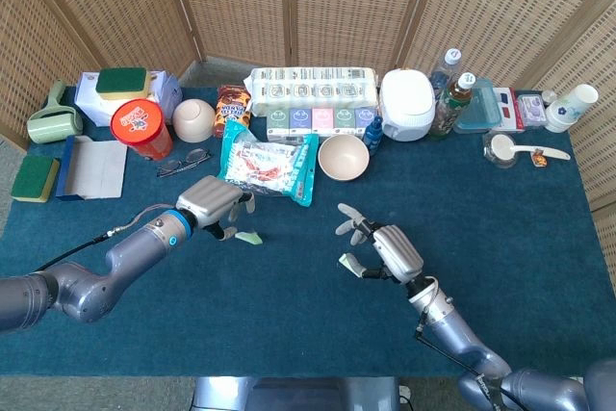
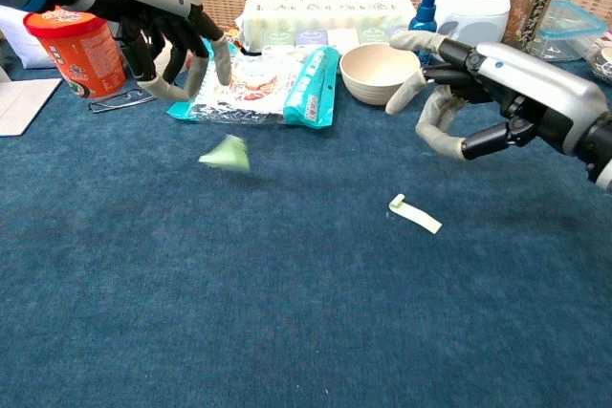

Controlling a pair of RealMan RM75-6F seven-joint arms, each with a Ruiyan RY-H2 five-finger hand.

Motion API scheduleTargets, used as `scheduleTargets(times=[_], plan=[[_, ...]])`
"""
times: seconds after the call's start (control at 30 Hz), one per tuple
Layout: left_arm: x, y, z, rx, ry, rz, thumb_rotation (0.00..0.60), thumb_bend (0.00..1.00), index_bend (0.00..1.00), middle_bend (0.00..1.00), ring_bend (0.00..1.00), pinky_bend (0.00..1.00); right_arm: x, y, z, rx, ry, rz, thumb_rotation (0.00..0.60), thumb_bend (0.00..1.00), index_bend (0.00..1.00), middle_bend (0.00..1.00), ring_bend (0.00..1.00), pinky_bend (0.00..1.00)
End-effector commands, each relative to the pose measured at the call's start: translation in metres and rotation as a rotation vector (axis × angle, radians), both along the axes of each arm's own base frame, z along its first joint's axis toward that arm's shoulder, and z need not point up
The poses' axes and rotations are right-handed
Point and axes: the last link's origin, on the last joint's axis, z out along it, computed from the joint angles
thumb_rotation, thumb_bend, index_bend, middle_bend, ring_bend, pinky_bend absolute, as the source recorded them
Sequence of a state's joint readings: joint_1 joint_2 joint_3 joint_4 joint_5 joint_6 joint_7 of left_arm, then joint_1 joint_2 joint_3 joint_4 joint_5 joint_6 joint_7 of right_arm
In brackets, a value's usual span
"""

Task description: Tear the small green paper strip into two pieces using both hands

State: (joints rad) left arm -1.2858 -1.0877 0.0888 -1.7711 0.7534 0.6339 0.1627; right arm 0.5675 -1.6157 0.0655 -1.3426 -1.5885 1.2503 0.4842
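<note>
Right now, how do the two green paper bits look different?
The left green piece is blurred and looks folded and mid-fall below the left hand; the right green piece lies sharp and flat on the blue cloth. The left one looks wider, the right one narrow with a curled end. Both are pale green, and neither hand holds one.
</note>
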Motion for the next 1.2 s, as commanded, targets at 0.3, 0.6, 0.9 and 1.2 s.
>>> scheduleTargets(times=[0.3,0.6,0.9,1.2], plan=[[-0.032,-0.033,0.033,0.182,-0.139,0.007,0.600,0.32,0.22,0.32,0.35,0.50,-0.019,-0.007,0.018,-0.037,0.051,-0.028,0.600,0.48,0.04,0.33,0.39,0.42],[-0.106,-0.093,0.077,0.353,-0.141,0.089,0.600,0.32,0.22,0.32,0.35,0.50,-0.050,-0.009,0.041,-0.112,0.194,-0.059,0.600,0.48,0.04,0.27,0.33,0.39],[-0.159,-0.140,0.112,0.515,-0.110,0.170,0.600,0.31,0.23,0.32,0.35,0.50,-0.078,-0.001,0.062,-0.200,0.329,-0.126,0.600,0.48,0.04,0.25,0.25,0.32],[-0.212,-0.200,0.137,0.707,-0.079,0.231,0.600,0.31,0.25,0.32,0.35,0.50,-0.113,0.024,0.101,-0.390,0.514,-0.262,0.600,0.48,0.05,0.24,0.21,0.29]])
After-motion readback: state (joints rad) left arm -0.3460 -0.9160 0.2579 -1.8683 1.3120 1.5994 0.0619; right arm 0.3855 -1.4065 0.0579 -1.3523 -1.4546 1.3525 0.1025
